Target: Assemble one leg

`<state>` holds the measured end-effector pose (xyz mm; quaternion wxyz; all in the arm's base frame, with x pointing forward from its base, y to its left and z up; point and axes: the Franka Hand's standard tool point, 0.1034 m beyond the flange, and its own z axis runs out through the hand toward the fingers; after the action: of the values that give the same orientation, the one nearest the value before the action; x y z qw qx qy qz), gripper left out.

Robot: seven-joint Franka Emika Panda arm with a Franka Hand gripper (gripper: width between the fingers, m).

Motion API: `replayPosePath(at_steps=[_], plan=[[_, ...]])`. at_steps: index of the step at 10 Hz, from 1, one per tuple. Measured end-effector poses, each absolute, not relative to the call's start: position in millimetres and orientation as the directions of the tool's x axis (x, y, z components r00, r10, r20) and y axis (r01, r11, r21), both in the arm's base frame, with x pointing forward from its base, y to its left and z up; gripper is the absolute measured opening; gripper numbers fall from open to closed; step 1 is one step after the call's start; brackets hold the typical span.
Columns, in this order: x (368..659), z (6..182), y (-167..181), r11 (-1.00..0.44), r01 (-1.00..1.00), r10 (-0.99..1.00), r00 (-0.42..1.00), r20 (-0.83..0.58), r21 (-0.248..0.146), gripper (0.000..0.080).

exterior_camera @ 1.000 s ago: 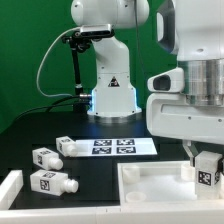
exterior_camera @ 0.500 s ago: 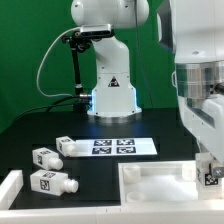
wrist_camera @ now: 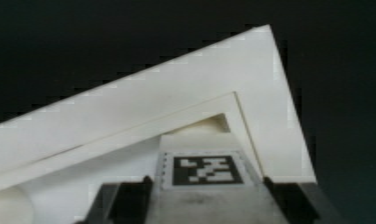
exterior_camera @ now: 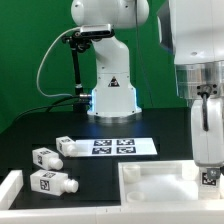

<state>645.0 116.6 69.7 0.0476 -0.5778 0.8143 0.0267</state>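
Observation:
My gripper [exterior_camera: 208, 170] is at the exterior view's right, shut on a leg [exterior_camera: 209, 179], a stubby white peg with a square tag. It holds the leg upright, set in the right corner of the large white panel [exterior_camera: 160, 184]. In the wrist view the leg [wrist_camera: 204, 170] sits between the two dark fingers [wrist_camera: 124, 200] of my gripper [wrist_camera: 206, 202], in a corner of the panel [wrist_camera: 149, 110] with its raised rim. Three more legs lie at the exterior view's left: one [exterior_camera: 66, 146] by the marker board, one [exterior_camera: 43, 157] and one [exterior_camera: 52, 183] nearer the front.
The marker board [exterior_camera: 118, 146] lies flat in the middle, in front of the robot base [exterior_camera: 112, 95]. A white raised edge [exterior_camera: 10, 186] stands at the front left corner. A black cable hangs behind at the left.
My gripper has shifted toward the exterior view's right and turned, turning the leg in place in the panel's corner. The loose legs have not moved.

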Motion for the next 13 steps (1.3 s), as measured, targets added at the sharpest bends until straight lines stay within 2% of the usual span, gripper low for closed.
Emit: replayPosePath(at_steps=[1,2,3,4,5,6,9,10,12,13], plan=[[644,69.0,118,0.259,-0.966,-0.961,-0.256,-0.104,-0.016,0.0339],[641,68.0,121,0.165,-0.986,-0.981,-0.162,-0.102,-0.017,0.0522],[641,69.9,122,0.039,-0.999,-0.994,-0.035,-0.101,-0.036,0.0522],[640,75.0,122,-0.100,-0.993,-0.990,0.105,-0.097,-0.054,0.0623],[640,82.1,122,-0.283,-0.956,-0.953,0.289,-0.091,-0.072,0.0641],[640,88.0,121,-0.401,-0.912,-0.910,0.408,-0.081,-0.089,0.0641],[638,87.1,119,-0.576,-0.811,-0.810,0.583,-0.059,-0.103,0.0649],[638,84.7,117,-0.661,-0.743,-0.743,0.667,-0.044,-0.101,0.0649],[644,73.7,107,-0.916,-0.397,-0.398,0.917,0.024,-0.059,0.0649],[649,72.0,103,-0.927,-0.370,-0.374,0.926,0.052,-0.066,0.0649]])
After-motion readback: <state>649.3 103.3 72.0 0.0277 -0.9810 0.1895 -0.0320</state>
